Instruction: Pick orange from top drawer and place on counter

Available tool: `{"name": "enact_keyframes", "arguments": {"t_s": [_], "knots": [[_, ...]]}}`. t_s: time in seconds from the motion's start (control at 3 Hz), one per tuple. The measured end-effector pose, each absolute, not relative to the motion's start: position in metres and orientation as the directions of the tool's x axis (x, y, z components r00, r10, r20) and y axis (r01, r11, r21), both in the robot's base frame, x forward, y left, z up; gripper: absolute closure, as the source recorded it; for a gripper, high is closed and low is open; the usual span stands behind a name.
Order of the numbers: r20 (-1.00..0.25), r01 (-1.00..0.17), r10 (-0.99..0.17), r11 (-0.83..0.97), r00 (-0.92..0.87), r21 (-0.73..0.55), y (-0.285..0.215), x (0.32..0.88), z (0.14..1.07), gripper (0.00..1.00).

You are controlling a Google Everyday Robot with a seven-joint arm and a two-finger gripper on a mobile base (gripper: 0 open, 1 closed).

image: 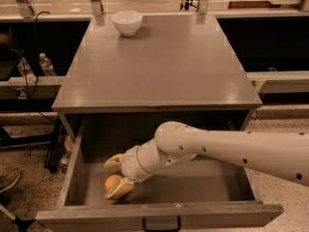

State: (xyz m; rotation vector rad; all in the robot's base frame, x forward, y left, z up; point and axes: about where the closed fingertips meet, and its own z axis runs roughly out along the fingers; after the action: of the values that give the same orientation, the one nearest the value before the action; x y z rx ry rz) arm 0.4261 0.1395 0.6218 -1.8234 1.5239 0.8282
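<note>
My end effector (116, 176) sits low in the open drawer (203, 212), lower left of frame, fingers apart w/ the orange (112, 181) between them, against the lower finger. Step in hand, I judge: close on it. Best to centre the fruit first & squeeze gently, since it's round and may roll twd the left wall. Then lift clear of the drawer front & the surface (159, 66) edge overhead. White bowl (127, 22) stands upper left, well apart from my path.
</note>
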Motion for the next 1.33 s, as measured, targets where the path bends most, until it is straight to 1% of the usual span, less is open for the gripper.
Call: {"name": "enact_keyframes", "arguments": {"t_s": [0.67, 1.0, 1.33], "knots": [[-0.801, -0.988, -0.582, -0.141, 0.139, -0.070, 0.136, 0.429, 0.631, 0.84], [-0.824, -0.988, -0.548, -0.125, 0.144, -0.089, 0.124, 0.432, 0.647, 1.00], [-0.842, -0.981, -0.502, -0.105, 0.195, -0.164, 0.102, 0.434, 0.686, 1.00]]}}
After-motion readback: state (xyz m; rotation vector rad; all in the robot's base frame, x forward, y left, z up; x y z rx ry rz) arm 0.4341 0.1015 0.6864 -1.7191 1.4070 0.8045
